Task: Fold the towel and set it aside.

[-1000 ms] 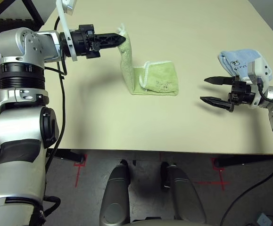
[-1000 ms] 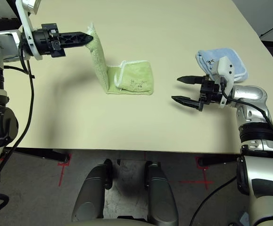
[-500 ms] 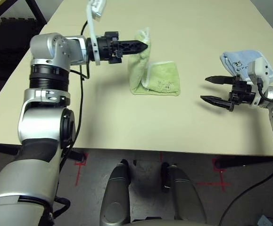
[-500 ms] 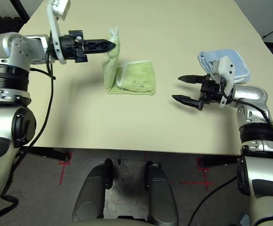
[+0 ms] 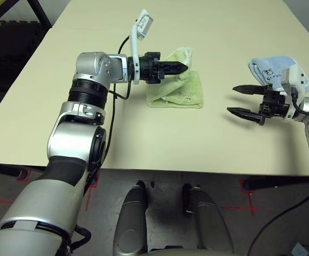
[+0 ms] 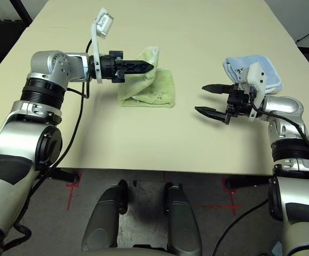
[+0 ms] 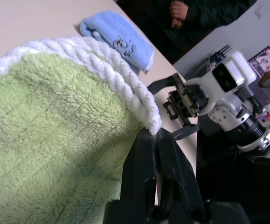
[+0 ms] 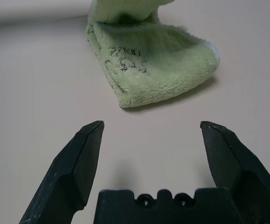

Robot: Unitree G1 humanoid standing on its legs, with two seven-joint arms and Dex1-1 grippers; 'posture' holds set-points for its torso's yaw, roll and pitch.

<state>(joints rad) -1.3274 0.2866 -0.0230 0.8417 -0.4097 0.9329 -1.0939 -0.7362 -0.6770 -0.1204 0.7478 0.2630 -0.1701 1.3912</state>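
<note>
On the bench lies the towel, partly folded. The left pincer pinches its raised white-edged corner, seemingly above the folded part. The right pincer hovers released, well apart.

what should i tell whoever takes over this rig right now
Left gripper: shut on the towel, pinching its white-edged corner and holding that flap over the folded part.
Right gripper: open, holding nothing, hovering over the table to the towel's right.
Blue cloth: folded, on the table behind the right gripper.
Done: towel partly folded.
Left: lay the flap down, let go, set the towel aside.
</note>
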